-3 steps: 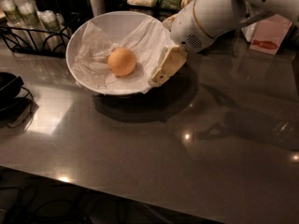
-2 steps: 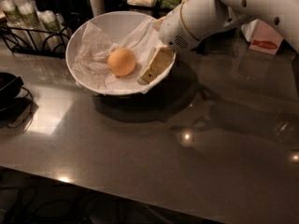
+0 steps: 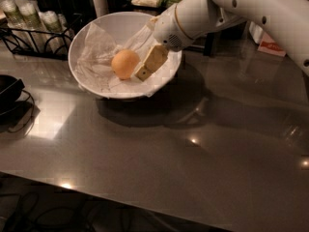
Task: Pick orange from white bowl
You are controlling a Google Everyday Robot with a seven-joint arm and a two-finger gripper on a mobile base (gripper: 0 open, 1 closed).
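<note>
A: Orange, position?
B: In the white bowl, on the crinkled paper liner, about mid-bowl. The bowl stands on the grey tabletop, toward the far left.
A: Gripper?
B: The gripper is inside the bowl, reaching in over the right rim. Its tip is just beside the orange's right side. Contact undetermined. Grip fully open.
A: Other items?
B: Black dish at the left edge. Wire rack with bottles, far left.
</note>
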